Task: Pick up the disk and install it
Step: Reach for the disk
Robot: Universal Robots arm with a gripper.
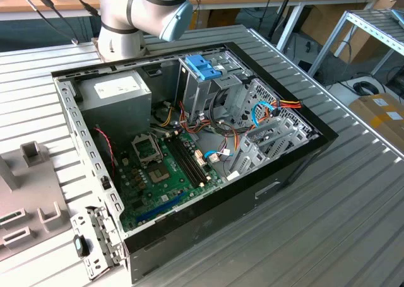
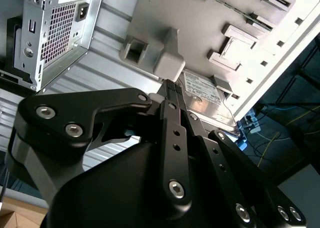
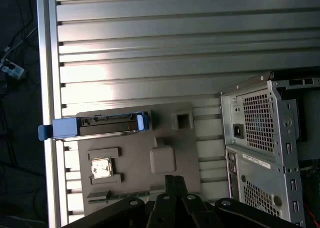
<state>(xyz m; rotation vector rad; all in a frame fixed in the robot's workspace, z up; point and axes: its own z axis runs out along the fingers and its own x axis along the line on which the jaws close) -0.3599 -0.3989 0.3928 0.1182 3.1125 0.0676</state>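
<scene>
Near the grey tray (image 3: pixel 130 160), fingers (image 2: pixel 172 95) pressed together, empty, disk (image 2: pixel 202 90) partly hidden behind them.

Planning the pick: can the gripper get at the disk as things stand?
Probably yes. The disk stands on edge in the grey fixture, its upper edge uncovered, and nothing lies between it and the gripper.

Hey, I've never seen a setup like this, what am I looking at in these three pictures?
A robot arm stands on a slatted metal table beside an open desktop computer; the exterior view watches from off the arm. Both wrist views come from cameras riding on the arm, looking past its black gripper. Below it lies a grey fixture tray. The disk, a hard drive in a blue frame, stands on edge in that tray, apart from the gripper, not yet picked up.
</scene>
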